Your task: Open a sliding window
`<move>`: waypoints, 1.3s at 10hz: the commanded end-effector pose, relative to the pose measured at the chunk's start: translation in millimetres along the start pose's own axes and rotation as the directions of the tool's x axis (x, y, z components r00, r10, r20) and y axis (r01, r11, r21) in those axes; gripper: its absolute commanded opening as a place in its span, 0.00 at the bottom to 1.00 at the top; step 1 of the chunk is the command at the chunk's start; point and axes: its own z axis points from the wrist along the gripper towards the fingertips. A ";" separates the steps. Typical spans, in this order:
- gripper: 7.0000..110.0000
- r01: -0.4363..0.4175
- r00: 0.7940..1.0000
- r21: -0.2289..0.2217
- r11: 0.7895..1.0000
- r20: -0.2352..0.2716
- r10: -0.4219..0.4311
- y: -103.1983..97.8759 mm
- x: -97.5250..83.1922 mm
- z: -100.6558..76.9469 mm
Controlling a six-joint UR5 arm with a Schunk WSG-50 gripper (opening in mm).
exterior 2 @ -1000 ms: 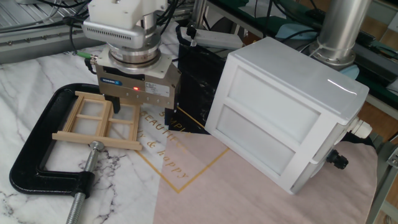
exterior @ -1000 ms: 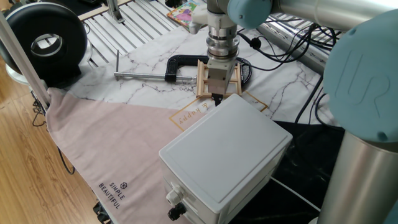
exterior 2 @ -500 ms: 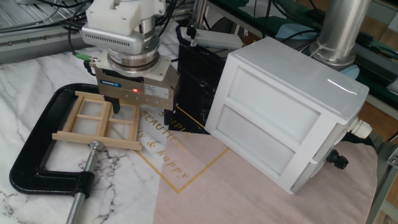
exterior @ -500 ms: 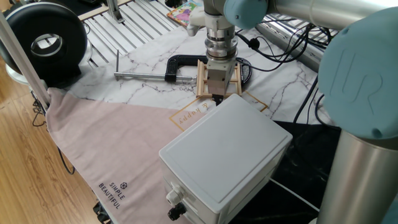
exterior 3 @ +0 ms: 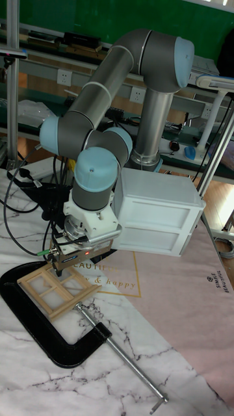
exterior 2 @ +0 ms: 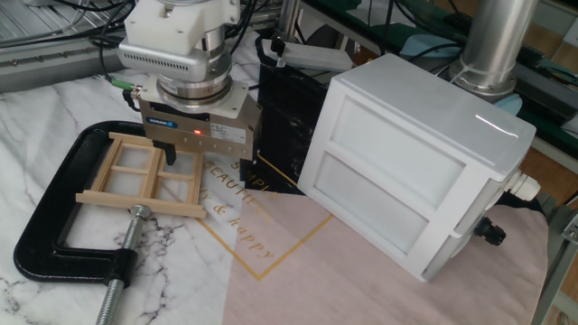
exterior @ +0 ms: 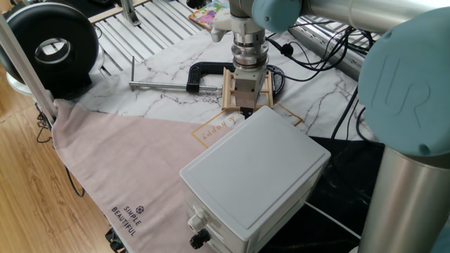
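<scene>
Jaws: I can't tell their spread, gripper down at the sliding window's right end | window flat on marble, inside black C-clamp, long axis left-right | versus a second ago: my arm has shifted slightly.

A robotics lab: a UR5 arm bolted beside a marble-patterned surface, loose cables behind, metal racks against a green wall.
</scene>
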 end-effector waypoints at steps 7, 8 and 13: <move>0.00 -0.002 1.000 -0.013 1.000 0.022 0.002 3.7 -13.3 -1.2; 0.00 -0.001 1.000 -0.016 1.000 0.025 0.001 4.3 -15.9 1.1; 0.00 -0.001 1.000 -0.016 1.000 0.022 0.001 5.7 -14.5 0.4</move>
